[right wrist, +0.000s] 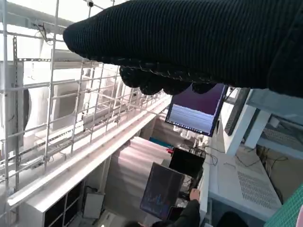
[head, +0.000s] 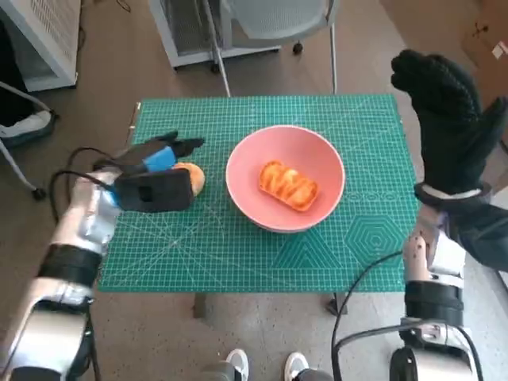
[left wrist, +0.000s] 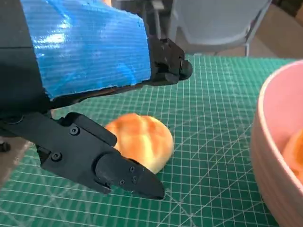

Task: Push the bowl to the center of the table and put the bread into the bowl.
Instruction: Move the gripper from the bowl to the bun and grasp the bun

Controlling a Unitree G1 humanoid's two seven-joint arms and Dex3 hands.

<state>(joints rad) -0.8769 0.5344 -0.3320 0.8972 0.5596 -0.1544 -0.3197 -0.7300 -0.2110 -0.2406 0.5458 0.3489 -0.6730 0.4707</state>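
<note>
A lab: green cutting mat (head: 238, 254), monitors (right wrist: 194, 113), wire racking (right wrist: 61, 94).

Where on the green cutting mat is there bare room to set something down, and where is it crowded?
Bare: the green cutting mat from the pink round bowl to the right edge, and the near strip. Crowded: left of the bowl, where the blue-taped left hand hovers around a round golden bun. A glazed bread piece lies in the bowl.
</note>
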